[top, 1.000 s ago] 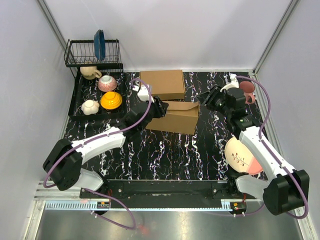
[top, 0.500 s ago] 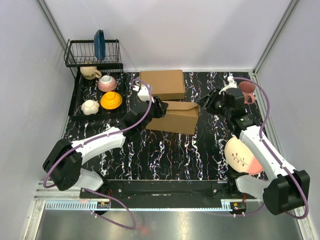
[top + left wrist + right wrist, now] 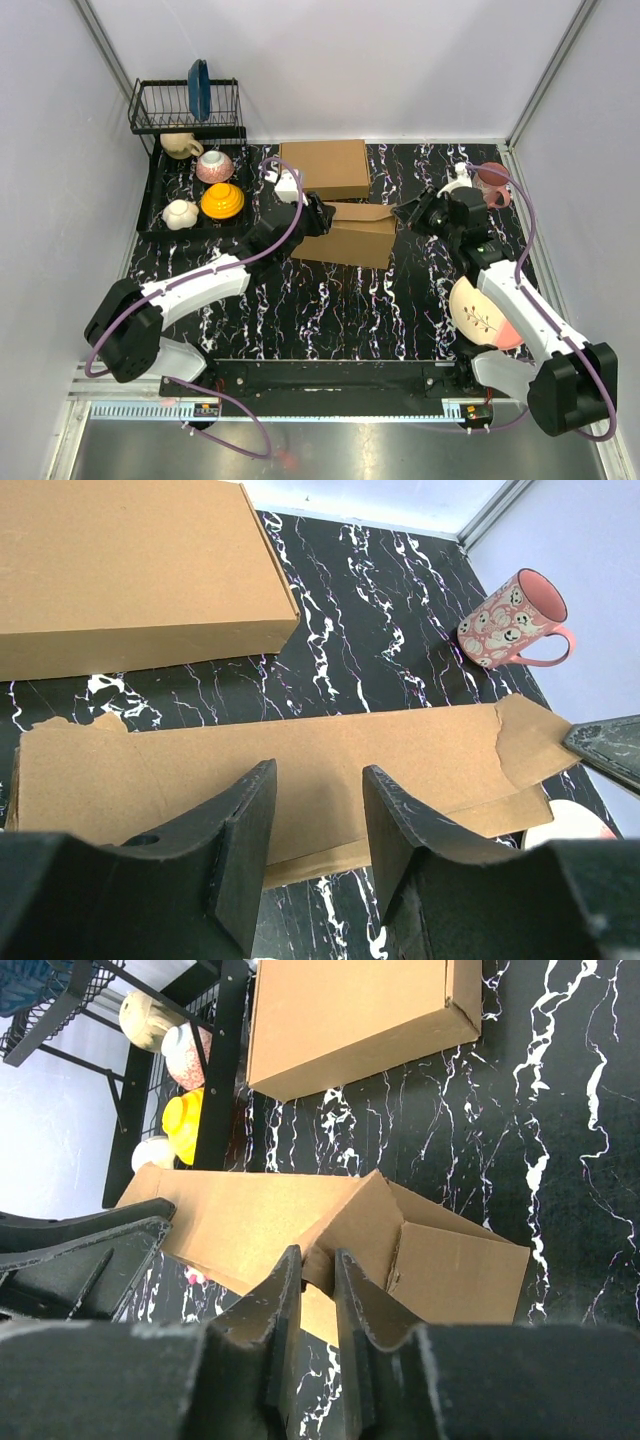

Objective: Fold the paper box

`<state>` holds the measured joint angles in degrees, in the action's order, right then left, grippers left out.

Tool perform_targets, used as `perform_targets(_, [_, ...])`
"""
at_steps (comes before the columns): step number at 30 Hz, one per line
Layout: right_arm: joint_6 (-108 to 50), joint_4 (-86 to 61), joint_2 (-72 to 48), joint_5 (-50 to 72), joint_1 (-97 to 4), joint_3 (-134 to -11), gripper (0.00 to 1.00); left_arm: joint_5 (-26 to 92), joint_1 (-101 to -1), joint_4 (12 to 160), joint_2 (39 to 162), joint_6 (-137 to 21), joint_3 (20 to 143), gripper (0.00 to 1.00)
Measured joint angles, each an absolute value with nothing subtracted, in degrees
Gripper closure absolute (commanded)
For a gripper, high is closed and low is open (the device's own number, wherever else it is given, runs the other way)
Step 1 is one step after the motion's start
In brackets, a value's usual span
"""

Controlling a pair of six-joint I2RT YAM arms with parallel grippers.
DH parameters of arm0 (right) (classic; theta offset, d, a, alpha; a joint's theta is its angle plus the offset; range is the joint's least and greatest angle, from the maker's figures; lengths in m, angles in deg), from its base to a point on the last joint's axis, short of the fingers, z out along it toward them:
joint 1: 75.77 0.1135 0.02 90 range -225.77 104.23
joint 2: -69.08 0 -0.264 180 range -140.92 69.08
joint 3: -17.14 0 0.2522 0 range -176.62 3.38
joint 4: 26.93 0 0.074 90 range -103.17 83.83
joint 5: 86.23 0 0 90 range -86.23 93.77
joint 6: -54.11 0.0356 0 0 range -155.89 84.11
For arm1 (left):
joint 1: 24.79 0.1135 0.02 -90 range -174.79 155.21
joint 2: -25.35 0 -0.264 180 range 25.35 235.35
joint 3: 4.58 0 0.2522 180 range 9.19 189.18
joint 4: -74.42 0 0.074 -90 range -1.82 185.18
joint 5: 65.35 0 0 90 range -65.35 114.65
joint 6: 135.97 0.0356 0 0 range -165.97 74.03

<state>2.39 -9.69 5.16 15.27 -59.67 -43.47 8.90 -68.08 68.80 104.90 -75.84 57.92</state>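
Observation:
The paper box [image 3: 345,232] lies half-formed in the middle of the table, its long lid panel [image 3: 280,770] tilted over the body. My left gripper [image 3: 318,215] is at its left end. Its fingers [image 3: 245,825] stand apart above the lid panel, open, with nothing between them. My right gripper [image 3: 403,213] is at the right end of the paper box [image 3: 440,1260]. The right gripper [image 3: 318,1265] has its two fingers closed narrowly on the corner of the end flap [image 3: 345,1225]. That flap's tab [image 3: 525,740] also shows in the left wrist view, touching the right fingertip [image 3: 605,745].
A neatly formed brown box [image 3: 325,168] sits just behind the paper box. A dish rack [image 3: 190,110] with a blue plate and a tray of bowls [image 3: 221,200] fill the back left. A pink mug [image 3: 494,180] stands at the back right; a cream-and-pink plate [image 3: 485,312] lies by the right arm.
My right gripper has moved down a little at the paper box's right end and closed its fingers on the flap corner. The left arm and gripper have not moved.

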Motion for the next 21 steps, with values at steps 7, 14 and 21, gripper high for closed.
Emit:
perform_targets(7, [2.50,-12.99,7.96,15.25,-59.65,-39.64,0.90,8.31,-68.08,69.02,104.79,-75.84,57.89,0.53])
perform_targets(14, [2.56,-14.02,8.37,14.79,-59.60,-37.96,0.89,7.55,-68.08,69.29,104.63,-75.86,57.89,0.53])
perform_targets(21, [2.45,-12.14,8.77,13.83,-59.30,-38.07,0.87,7.46,-68.08,69.31,104.63,-75.88,57.87,0.53])
